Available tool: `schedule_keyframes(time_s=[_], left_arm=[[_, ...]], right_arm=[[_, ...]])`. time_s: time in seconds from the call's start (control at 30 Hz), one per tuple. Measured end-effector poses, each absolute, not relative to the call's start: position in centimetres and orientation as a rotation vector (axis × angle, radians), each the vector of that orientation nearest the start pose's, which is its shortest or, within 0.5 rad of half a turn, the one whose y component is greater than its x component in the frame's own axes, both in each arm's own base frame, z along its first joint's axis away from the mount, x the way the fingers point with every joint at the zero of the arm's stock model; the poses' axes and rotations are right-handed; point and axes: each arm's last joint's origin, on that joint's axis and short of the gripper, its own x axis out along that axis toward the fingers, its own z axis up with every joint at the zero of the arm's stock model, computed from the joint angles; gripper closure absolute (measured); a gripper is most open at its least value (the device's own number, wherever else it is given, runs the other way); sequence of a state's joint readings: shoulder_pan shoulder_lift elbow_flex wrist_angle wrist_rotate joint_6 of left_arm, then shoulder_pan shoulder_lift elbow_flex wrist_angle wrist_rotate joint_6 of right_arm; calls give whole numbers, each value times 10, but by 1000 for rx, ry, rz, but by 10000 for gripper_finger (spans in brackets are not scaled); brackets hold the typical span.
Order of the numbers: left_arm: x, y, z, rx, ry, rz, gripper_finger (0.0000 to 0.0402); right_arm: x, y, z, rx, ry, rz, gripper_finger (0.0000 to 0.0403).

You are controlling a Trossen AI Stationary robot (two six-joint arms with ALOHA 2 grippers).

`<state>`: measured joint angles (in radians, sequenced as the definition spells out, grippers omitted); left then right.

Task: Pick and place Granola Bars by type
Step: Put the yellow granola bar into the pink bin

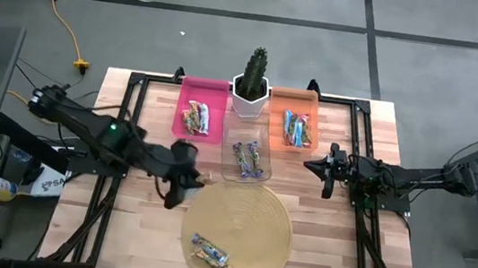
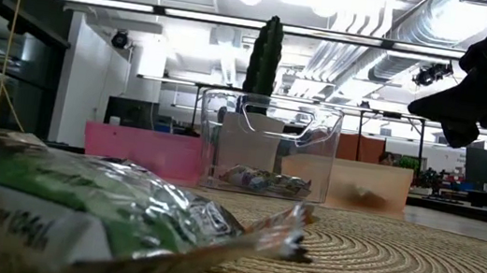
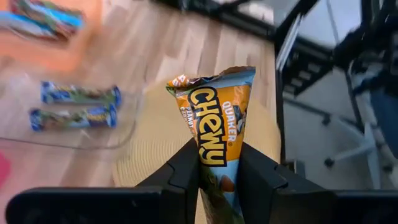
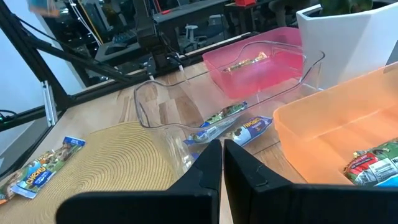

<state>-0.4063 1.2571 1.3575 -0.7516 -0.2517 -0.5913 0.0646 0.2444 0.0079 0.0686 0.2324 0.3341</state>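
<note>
Lying on the round mat are two Granola Bars, while one bar is clamped in the left tool at its edge; the right tool is clenched empty.

The held bar runs out of the left wrist view behind the left pincer's fingers. In the low view, a foreground wrapper is blurred and cropped.
</note>
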Motion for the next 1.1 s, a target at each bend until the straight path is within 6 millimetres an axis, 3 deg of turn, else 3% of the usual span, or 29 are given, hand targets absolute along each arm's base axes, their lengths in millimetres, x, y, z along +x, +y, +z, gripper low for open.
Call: schedule_keyframes(time_s=[0.27, 0.83, 1.1], left_arm=[[211, -82, 408, -400, 480, 14, 319], [196, -75, 451, -319, 115, -98, 319], [189, -63, 463, -251, -24, 204, 319]], right_arm=[[111, 0, 152, 307, 140, -194, 402], [111, 0, 152, 308, 139, -194, 402], [111, 1, 152, 308, 139, -193, 403]])
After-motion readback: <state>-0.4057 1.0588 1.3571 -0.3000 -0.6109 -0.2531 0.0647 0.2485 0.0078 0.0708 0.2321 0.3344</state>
